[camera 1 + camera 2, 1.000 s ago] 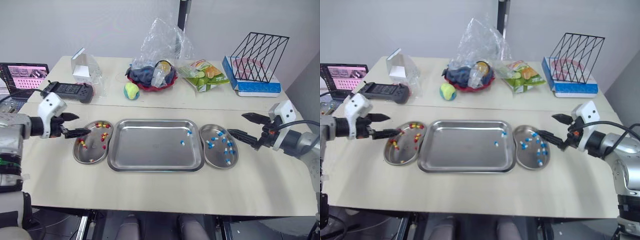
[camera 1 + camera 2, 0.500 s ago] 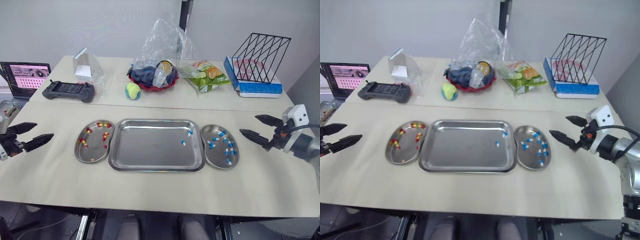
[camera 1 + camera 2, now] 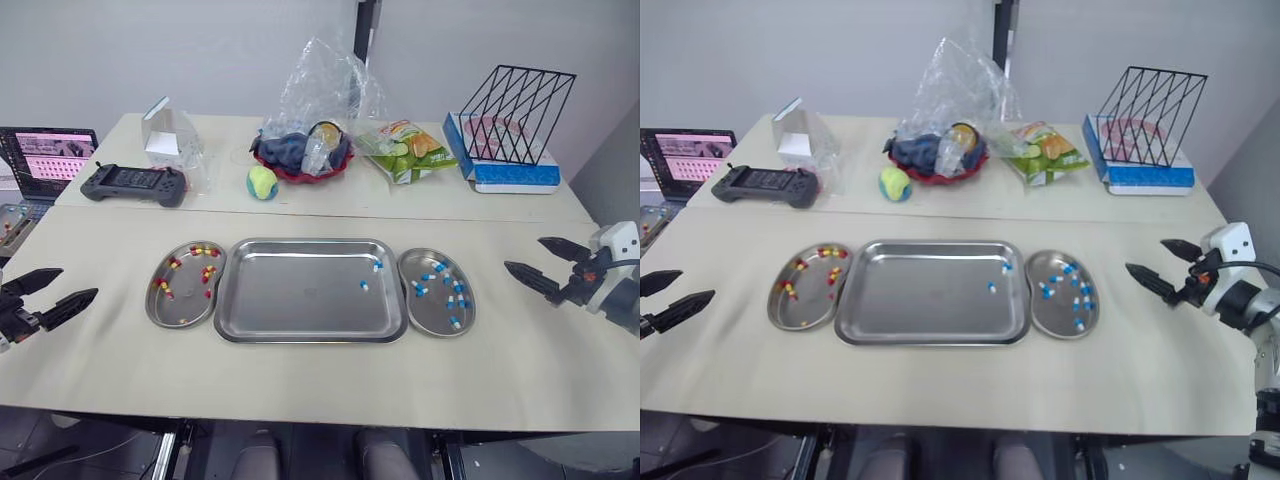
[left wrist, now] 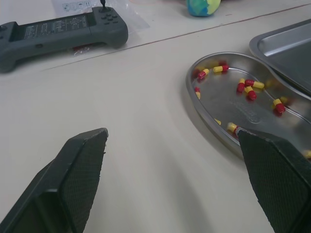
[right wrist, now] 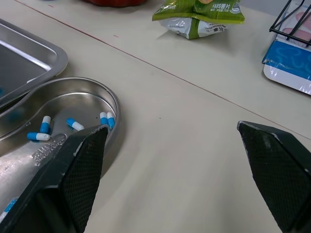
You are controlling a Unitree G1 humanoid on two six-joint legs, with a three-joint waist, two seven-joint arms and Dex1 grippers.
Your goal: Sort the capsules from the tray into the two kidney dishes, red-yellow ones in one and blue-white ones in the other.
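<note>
A steel tray [image 3: 300, 305] lies mid-table with two blue-white capsules [image 3: 364, 286] near its right end. Touching its left side is a kidney dish [image 3: 186, 308] holding several red-yellow capsules [image 4: 249, 92]. The kidney dish on the right [image 3: 433, 318] holds several blue-white capsules [image 5: 74, 124]. My left gripper [image 3: 80, 282] is open and empty at the table's left edge, well clear of the left dish. My right gripper [image 3: 523, 254] is open and empty to the right of the right dish, a short gap away.
A game controller [image 3: 135, 183], a laptop [image 3: 45, 155] and a clear box [image 3: 165, 130] sit at the back left. A tennis ball [image 3: 262, 181], a red bowl with a plastic bag [image 3: 303, 150], a snack bag [image 3: 410, 148] and a wire rack [image 3: 515, 115] line the back.
Both arms have drawn outward. The left gripper left the rim of the left dish for the table's left edge. The right gripper backed away from the right dish.
</note>
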